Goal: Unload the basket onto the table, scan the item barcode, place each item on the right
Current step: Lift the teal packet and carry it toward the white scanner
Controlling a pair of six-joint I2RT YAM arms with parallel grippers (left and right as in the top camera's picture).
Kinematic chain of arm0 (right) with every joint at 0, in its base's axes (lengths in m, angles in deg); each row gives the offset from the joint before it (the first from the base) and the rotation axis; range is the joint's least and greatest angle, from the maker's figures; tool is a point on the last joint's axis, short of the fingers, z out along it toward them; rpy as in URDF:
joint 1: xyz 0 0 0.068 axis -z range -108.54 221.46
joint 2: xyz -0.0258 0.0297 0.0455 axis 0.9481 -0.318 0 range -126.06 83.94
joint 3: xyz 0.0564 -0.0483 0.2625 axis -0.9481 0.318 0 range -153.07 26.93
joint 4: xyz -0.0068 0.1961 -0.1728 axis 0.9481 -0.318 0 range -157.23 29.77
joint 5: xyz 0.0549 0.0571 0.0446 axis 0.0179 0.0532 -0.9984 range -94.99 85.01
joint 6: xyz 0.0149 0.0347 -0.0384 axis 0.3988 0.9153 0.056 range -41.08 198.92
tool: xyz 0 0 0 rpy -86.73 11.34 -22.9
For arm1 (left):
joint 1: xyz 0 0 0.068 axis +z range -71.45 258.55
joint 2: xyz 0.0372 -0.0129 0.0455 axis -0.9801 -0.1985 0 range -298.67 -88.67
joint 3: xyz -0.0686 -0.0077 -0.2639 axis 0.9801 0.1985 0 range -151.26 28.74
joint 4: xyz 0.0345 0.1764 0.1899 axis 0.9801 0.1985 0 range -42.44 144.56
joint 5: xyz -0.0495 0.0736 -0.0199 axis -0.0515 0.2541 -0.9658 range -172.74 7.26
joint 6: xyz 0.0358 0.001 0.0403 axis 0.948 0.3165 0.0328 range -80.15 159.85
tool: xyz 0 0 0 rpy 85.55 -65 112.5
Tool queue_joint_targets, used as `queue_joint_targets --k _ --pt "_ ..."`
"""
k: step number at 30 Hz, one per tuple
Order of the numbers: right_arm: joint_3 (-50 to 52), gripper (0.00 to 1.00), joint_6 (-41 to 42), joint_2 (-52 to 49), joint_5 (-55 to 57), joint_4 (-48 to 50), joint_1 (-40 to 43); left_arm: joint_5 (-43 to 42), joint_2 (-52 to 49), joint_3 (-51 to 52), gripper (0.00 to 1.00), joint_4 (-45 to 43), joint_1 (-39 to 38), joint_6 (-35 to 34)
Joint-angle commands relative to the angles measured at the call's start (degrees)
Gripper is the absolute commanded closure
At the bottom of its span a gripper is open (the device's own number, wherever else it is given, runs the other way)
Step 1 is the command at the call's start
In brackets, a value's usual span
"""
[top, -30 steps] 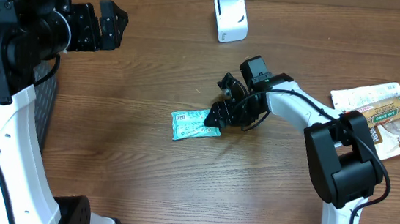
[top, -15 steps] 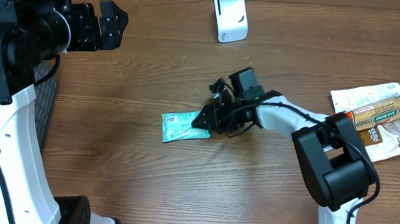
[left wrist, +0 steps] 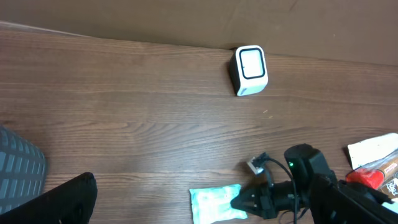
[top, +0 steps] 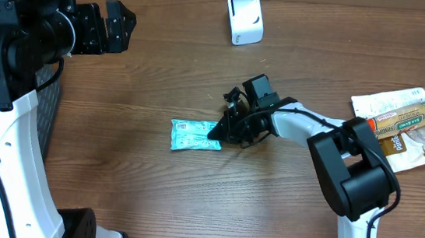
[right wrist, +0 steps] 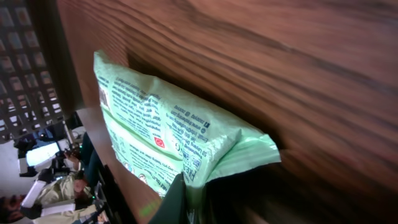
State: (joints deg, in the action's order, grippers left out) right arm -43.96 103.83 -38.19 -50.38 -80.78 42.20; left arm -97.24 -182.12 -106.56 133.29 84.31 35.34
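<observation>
Leftward since a second ago: the right gripper (top: 216,134) has slid along the surface (top: 162,75), pushing the green packet (top: 192,136) with it, and its jaws have closed on the packet's right edge. The packet lies on the wood, printed side up, well apart from the white scanner (top: 244,17) standing near the far edge. The left gripper (top: 118,25) hangs spread wide and empty over the left side — far from both. Other packaged goods (top: 404,122) sit heaped at the right.
</observation>
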Motion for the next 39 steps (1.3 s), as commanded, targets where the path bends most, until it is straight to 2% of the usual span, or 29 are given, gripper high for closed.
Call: queue_joint_targets --k 1,6,12,19,24,31,34,37,39 --pt "-0.24 0.96 -5.79 6.19 2.99 -2.45 1.68 0.09 -0.31 -0.83 0.01 -0.04 0.59 0.2" --pt "-0.24 0.96 -16.5 20.41 3.76 -9.27 2.21 0.09 -0.31 -0.83 0.0 -0.04 0.59 0.2" --pt "-0.24 0.96 -17.94 33.09 4.74 -11.98 4.46 0.09 -0.31 -0.83 0.0 -0.04 0.59 0.22" --pt "-0.24 0.96 -22.53 44.54 4.09 -18.36 12.17 0.09 -0.31 -0.83 0.0 -0.04 0.59 0.22" --pt "-0.24 0.96 -25.42 49.2 4.15 -22.25 16.22 0.09 -0.68 -0.83 0.01 -0.04 0.59 0.2" --pt "-0.22 0.96 -25.29 50.64 4.24 -22.71 17.03 0.09 -0.96 -0.83 0.01 -0.04 0.61 0.2" --pt "-0.22 0.96 -22.58 50.6 4.44 -23.34 17.0 0.09 -0.94 -0.83 0.0 -0.04 0.59 0.2" --pt "-0.22 0.96 -16.35 49.53 13.49 -23.3 16.28 0.09 -0.96 -0.83 0.01 -0.04 0.59 0.22" --pt "-0.24 0.97 -15.56 48.09 22.03 -22.27 14.71 0.09 -0.96 -0.83 0.0 -0.04 0.59 0.2"
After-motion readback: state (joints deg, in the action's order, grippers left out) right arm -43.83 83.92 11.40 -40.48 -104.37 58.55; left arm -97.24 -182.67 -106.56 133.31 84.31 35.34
